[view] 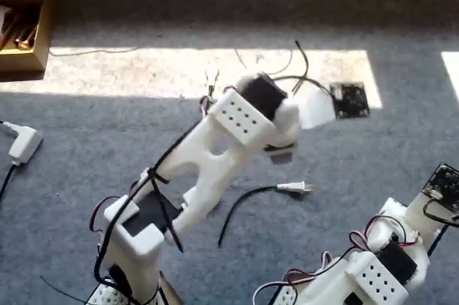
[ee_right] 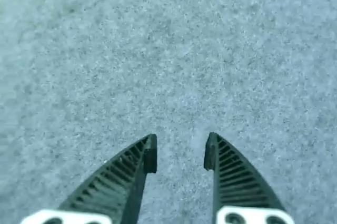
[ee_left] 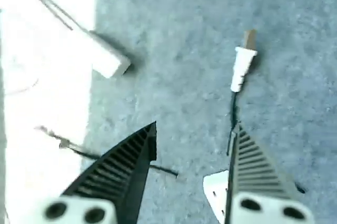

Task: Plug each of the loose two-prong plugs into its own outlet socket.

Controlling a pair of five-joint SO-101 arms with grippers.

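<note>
Currently the left gripper (ee_left: 195, 129) hangs with its jaws spread wide and nothing between them, pointed down at grey carpet (ee_left: 174, 18). A white two-prong plug (ee_left: 241, 66) lies flat just ahead of it, closer to one finger than to the other. Its prongs (ee_left: 249, 38) point away from the gripper. Its black cord (ee_left: 232, 109) runs back alongside that same finger.

Farther out, at the edge of a sunlit patch (ee_left: 47, 103), lies a white block (ee_left: 108, 61) with a lead of its own. It is probably an outlet socket, but its face is not visible, so I cannot confirm that.

The right gripper (ee_right: 181, 142) is parted more narrowly and empty, over bare carpet, with that arm low at the near side of the high view. A second white plug (view: 23, 143) lies well apart, in the sunlit patch in the high view.

Judgement: the grasp has not yet been made.

Risks from here:
- The plug sits off the jaws' centre line. Closing as aligned could pinch the cord or clip the plug's side, which would rotate it.
- A grip on the cord alone would let the plug dangle, and prong direction would be lost.
- A grip too near the prongs would leave too little of them free to go into the slots.
- Nothing appears to hold the white block down, so pushing the plug in may slide it across the carpet unless the right arm braces it.
- Glare from the sunlit patch washes out that end of the block and may hide the slots.
</note>
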